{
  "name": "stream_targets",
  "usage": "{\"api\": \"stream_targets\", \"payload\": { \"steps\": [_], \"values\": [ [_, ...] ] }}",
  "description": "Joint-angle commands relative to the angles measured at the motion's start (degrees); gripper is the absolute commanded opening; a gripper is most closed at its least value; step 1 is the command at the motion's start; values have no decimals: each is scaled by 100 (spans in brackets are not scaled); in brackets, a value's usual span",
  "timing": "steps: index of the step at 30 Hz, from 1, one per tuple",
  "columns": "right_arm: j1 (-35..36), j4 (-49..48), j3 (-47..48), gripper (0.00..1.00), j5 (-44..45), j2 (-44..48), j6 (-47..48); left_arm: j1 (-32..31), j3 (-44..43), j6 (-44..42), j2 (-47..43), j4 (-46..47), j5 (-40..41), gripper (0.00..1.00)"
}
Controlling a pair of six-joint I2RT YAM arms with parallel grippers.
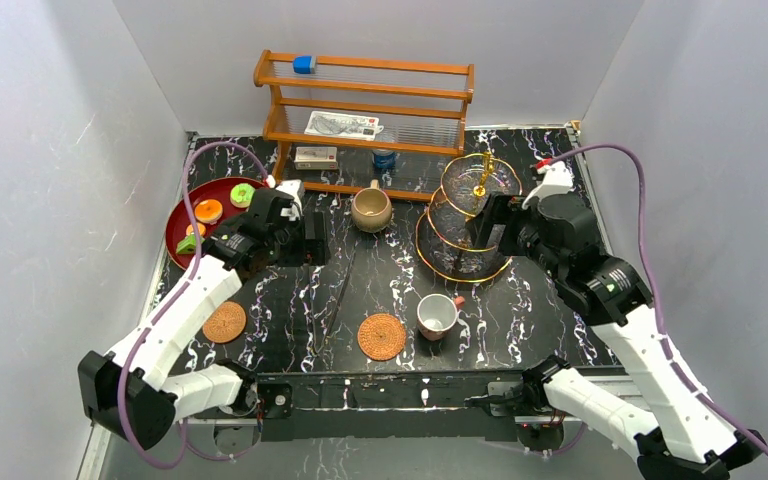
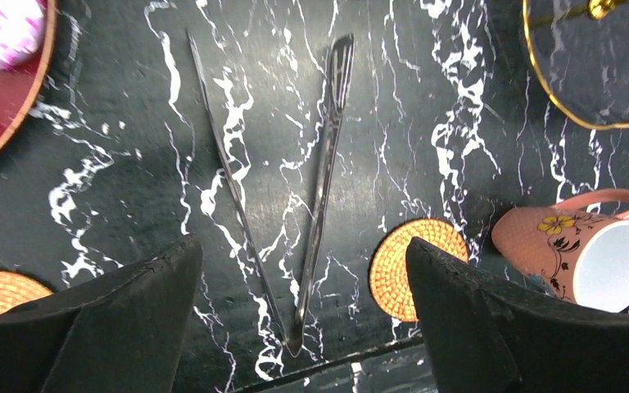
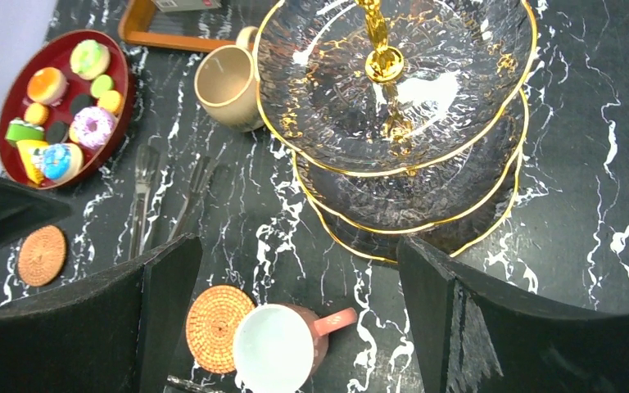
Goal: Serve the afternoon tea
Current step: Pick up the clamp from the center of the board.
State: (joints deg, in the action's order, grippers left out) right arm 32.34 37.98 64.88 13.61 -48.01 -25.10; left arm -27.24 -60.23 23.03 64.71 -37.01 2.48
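Note:
Toy pastries (image 3: 57,115) fill a red tray (image 1: 218,190) at the left. The gold-rimmed glass stand (image 1: 470,215) rises right of centre with bare tiers. A tan mug (image 1: 371,209) stands upright near the rack. The white red-handled cup (image 1: 437,315) sits on the table beside one woven coaster (image 1: 381,336); the other coaster (image 1: 224,322) lies front left. My left gripper (image 2: 303,270) hangs open above metal tongs (image 2: 319,188), holding nothing. My right gripper (image 3: 299,270) is open and empty, above the table at the right side of the stand.
A wooden rack (image 1: 365,110) with boxes and a can stands against the back wall. Grey walls close in both sides. The tongs (image 1: 340,290) lie lengthwise mid-table, between the two coasters.

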Motion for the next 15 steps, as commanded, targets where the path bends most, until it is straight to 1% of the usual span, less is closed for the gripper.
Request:
{"api": "stream_targets", "payload": {
  "steps": [1, 7, 9, 12, 15],
  "values": [
    [24, -559, -43, 99, -122, 365, 92, -35, 253, 317, 57, -110, -472, 90],
    [25, -645, -39, 99, -237, 651, 333, -52, 677, 487, 136, -25, -35, 90],
    [22, -680, -44, 99, -345, 709, 349, -82, 810, 605, 221, -10, -23, 90],
    [23, -706, -82, 99, -421, 781, 353, -239, 980, 807, 294, 129, -14, 89],
    [22, -756, -150, 99, -445, 802, 349, -464, 1074, 906, 314, 261, 236, 89]
  ]
}}
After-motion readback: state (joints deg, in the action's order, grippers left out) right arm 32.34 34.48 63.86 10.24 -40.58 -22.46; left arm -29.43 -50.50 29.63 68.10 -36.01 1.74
